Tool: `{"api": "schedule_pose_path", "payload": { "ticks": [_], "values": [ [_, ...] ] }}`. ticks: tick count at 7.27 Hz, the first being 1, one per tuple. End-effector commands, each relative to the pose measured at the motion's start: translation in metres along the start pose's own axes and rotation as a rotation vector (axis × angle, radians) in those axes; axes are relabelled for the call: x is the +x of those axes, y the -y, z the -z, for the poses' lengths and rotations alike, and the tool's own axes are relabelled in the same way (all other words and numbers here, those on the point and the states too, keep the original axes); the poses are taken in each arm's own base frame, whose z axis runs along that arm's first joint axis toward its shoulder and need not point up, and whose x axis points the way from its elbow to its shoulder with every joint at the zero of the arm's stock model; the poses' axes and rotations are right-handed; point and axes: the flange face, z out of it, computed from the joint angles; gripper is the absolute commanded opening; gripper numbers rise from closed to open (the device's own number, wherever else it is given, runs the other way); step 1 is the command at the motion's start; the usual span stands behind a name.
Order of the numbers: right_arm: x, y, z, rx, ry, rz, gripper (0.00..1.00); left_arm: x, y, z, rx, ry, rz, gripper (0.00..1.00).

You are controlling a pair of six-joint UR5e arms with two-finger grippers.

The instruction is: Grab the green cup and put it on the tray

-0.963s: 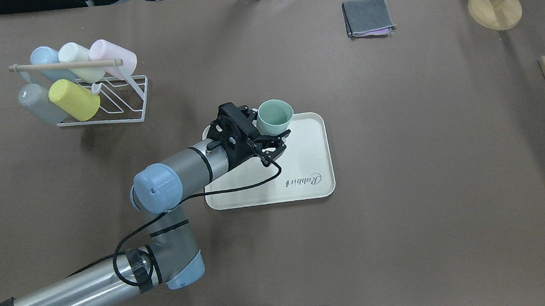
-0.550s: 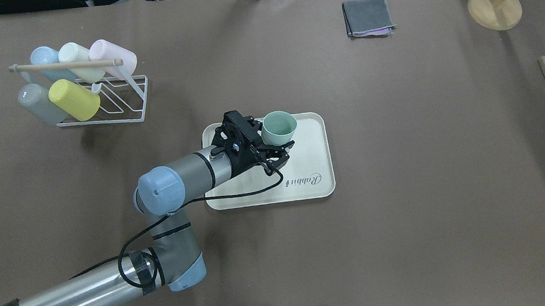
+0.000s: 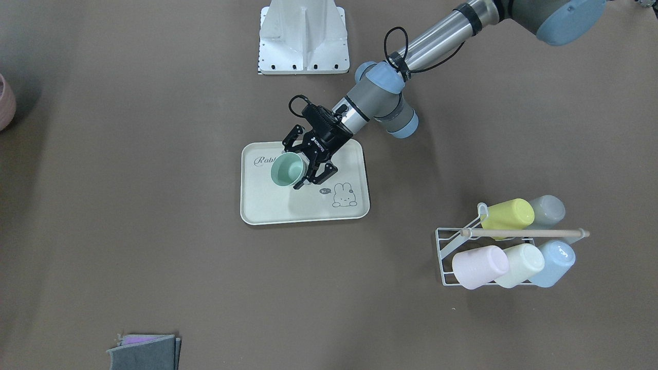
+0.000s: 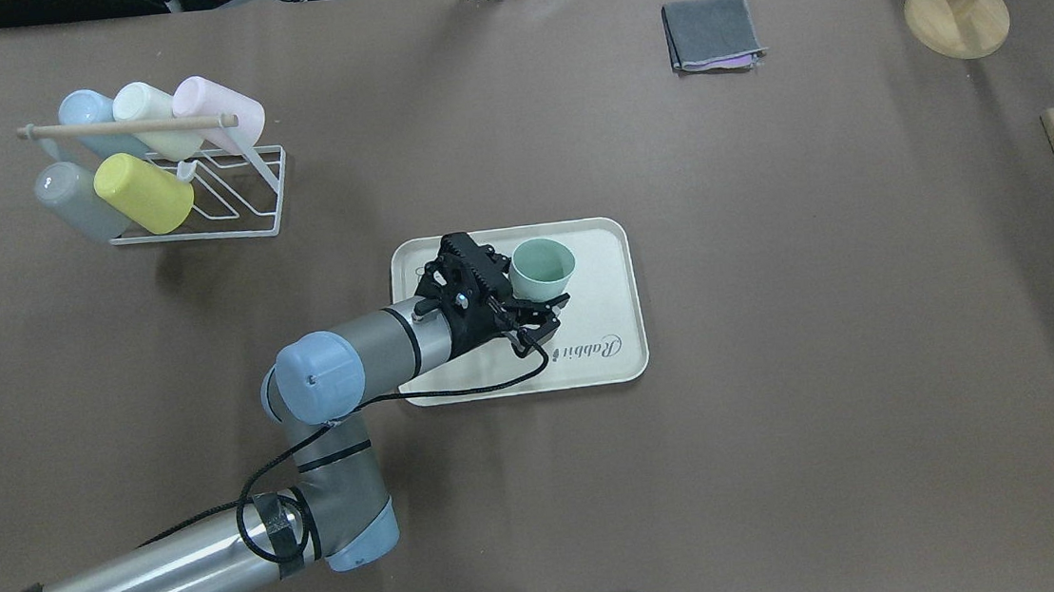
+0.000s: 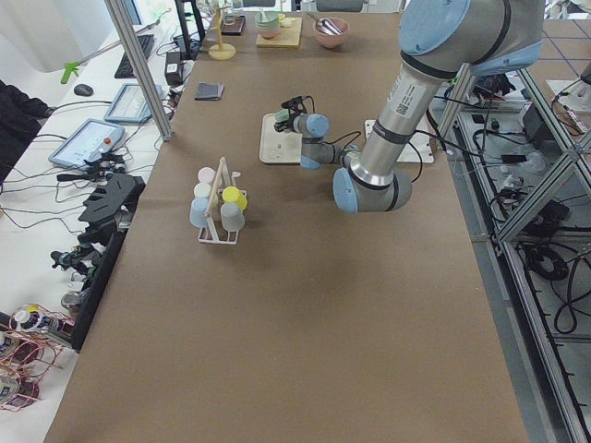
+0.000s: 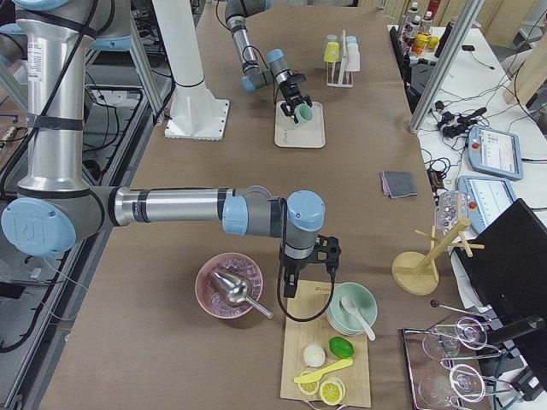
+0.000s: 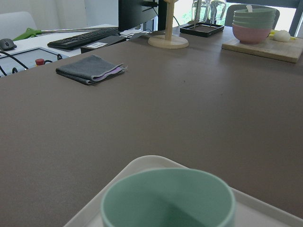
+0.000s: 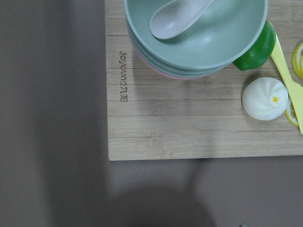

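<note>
L gripper [image 4: 526, 286] is clamped on the green cup [image 4: 542, 266], one finger each side of its body. Cup is upright, mouth up, over the tray [image 4: 602, 280], in the half nearer the operators' edge. Can't tell if the base touches the tray floor. Tray lies approx mid-worktop. R gripper [image 6: 288, 289] hangs over the wooden board [image 8: 189, 123] at the worktop's right end. It's open.
</note>
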Motion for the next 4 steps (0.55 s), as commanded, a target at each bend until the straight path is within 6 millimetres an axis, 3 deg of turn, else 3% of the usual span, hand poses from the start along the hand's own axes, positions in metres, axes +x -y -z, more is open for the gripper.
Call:
{"api": "schedule_pose_path", "payload": {
  "ticks": [1,3,4],
  "values": [
    [-0.0001,0.0001,0.0001,0.0,0.0,0.002,1.0,0.0024,-0.0022,-0.0004,-0.004,-0.005,0.0,0.18],
    [-0.0001,0.0001,0.0001,0.0,0.0,0.002,1.0,0.0022,-0.0023,-0.0005,-0.005,-0.003,-0.001,0.42],
    [-0.0001,0.0001,0.0001,0.0,0.0,0.002,1.0,0.0028,-0.0037,-0.0003,-0.007,-0.004,0.0,0.46]
  ]
}}
